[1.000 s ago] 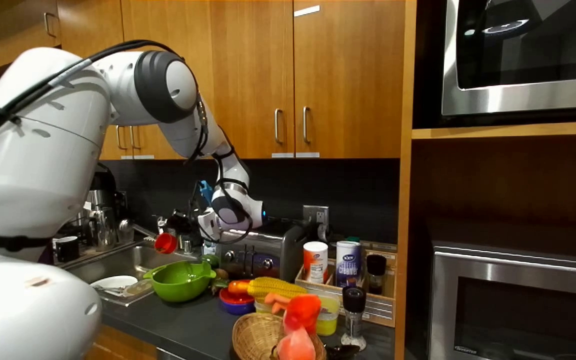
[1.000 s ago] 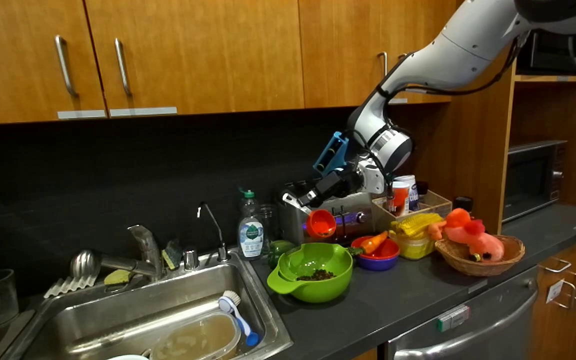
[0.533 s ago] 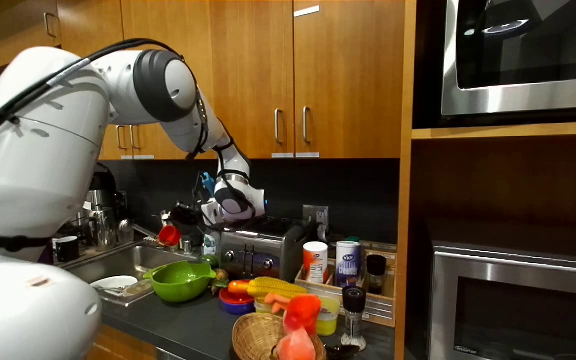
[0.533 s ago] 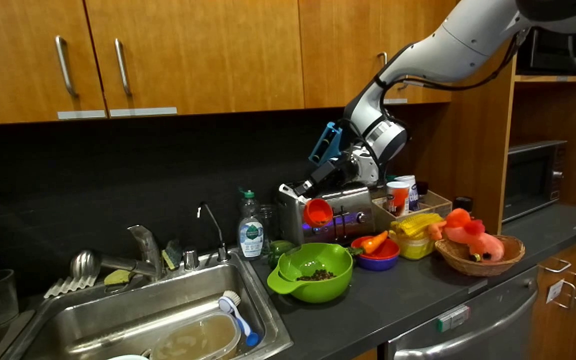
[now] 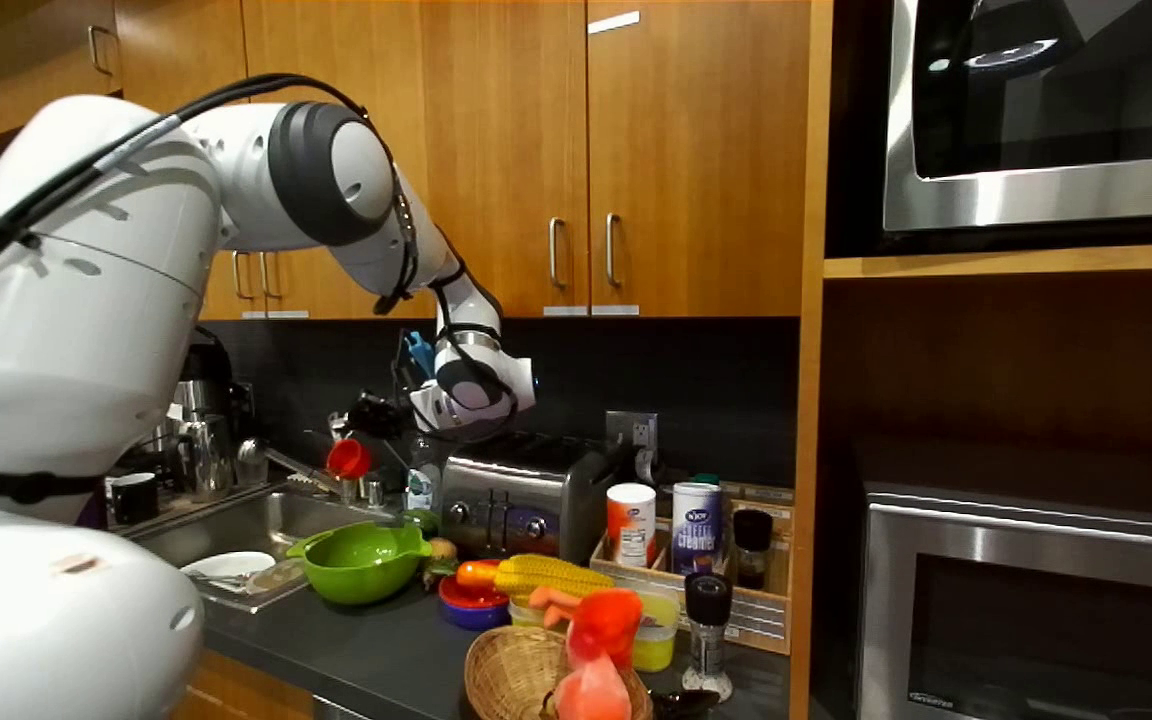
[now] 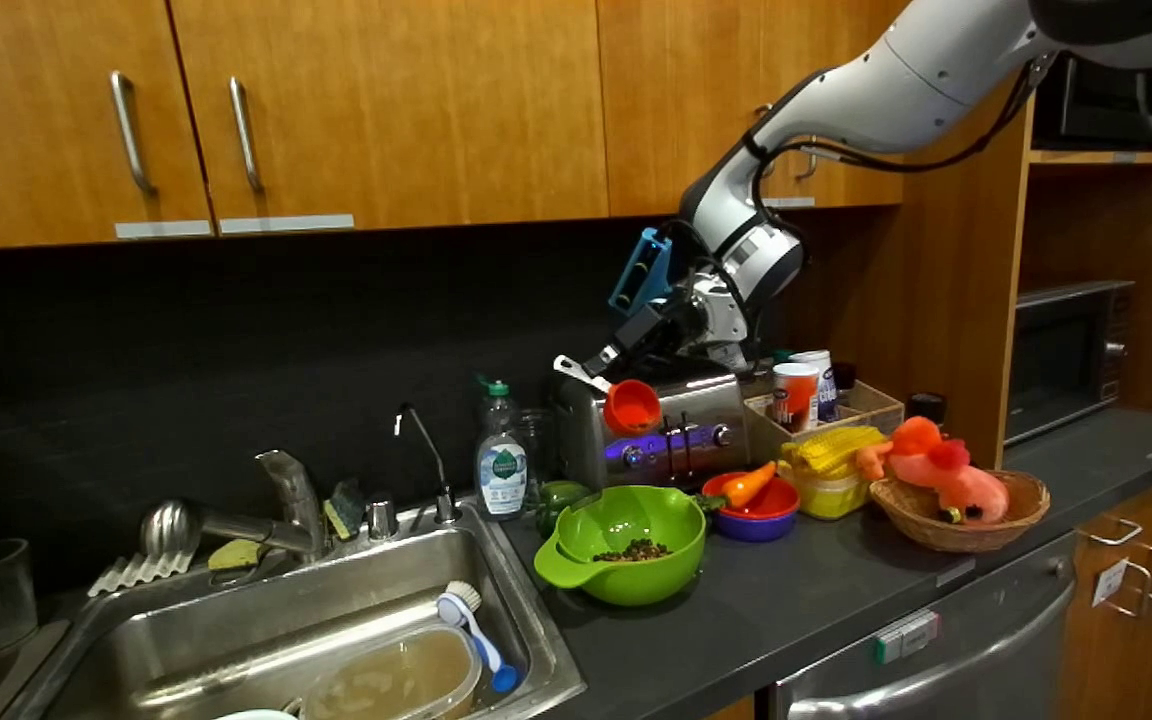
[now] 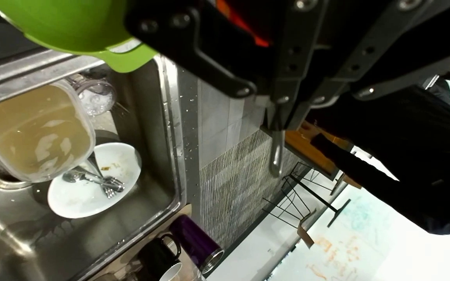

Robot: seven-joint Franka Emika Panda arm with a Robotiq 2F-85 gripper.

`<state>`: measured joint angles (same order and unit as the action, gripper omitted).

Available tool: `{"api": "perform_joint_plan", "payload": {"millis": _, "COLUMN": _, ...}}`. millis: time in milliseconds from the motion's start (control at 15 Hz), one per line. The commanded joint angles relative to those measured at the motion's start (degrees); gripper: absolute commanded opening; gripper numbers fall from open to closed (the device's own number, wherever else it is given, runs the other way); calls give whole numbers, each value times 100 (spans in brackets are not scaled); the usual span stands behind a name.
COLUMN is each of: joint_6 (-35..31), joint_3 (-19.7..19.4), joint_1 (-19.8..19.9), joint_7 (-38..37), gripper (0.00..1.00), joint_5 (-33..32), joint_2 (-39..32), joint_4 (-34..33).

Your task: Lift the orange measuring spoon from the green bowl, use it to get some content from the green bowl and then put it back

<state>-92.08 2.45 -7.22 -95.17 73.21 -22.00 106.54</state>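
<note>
The green bowl (image 6: 626, 585) stands on the counter beside the sink, with small dark brown pieces (image 6: 636, 550) in its bottom. It also shows in an exterior view (image 5: 361, 575) and at the top left of the wrist view (image 7: 68, 27). My gripper (image 6: 604, 362) is shut on the metal handle of the orange measuring spoon (image 6: 626, 412). The spoon hangs in the air well above the bowl, its cup tilted; some dark bits seem to show inside it. In the wrist view the gripper (image 7: 283, 123) hides most of the cup, and the handle end (image 7: 277, 156) sticks out past the fingertips.
A silver toaster (image 6: 591, 450) stands behind the bowl and spoon. A soap bottle (image 6: 502, 470) and the sink (image 6: 186, 625) lie to one side. A red and blue bowl stack (image 6: 761, 525) with a toy carrot and a woven basket (image 6: 946, 535) stand on the other side.
My gripper has risen with the spoon and moved slightly back toward the wall, farther from the green bowl. The bowl and the other things have not moved.
</note>
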Motion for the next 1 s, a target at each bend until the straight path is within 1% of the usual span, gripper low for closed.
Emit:
{"api": "perform_joint_plan", "payload": {"millis": 0, "joint_6": -147, "joint_3": 22, "joint_1": -85, "joint_7": -128, "gripper": 1, "joint_5": -139, "joint_2": -135, "joint_4": -274}}
{"api": "perform_joint_plan", "payload": {"millis": 400, "joint_6": -658, "joint_3": 98, "joint_1": -299, "joint_7": 1, "gripper": 1, "joint_5": -126, "joint_2": -411, "joint_4": -438}}
{"api": "perform_joint_plan", "payload": {"millis": 667, "joint_6": -1125, "joint_3": 138, "joint_1": -430, "joint_7": 204, "gripper": 1, "joint_5": -118, "joint_2": -409, "joint_4": -222}}
{"api": "perform_joint_plan", "payload": {"millis": 933, "joint_6": -1640, "joint_3": 164, "joint_1": -542, "joint_7": 664, "gripper": 1, "joint_5": -153, "joint_2": -426, "joint_4": -42}}
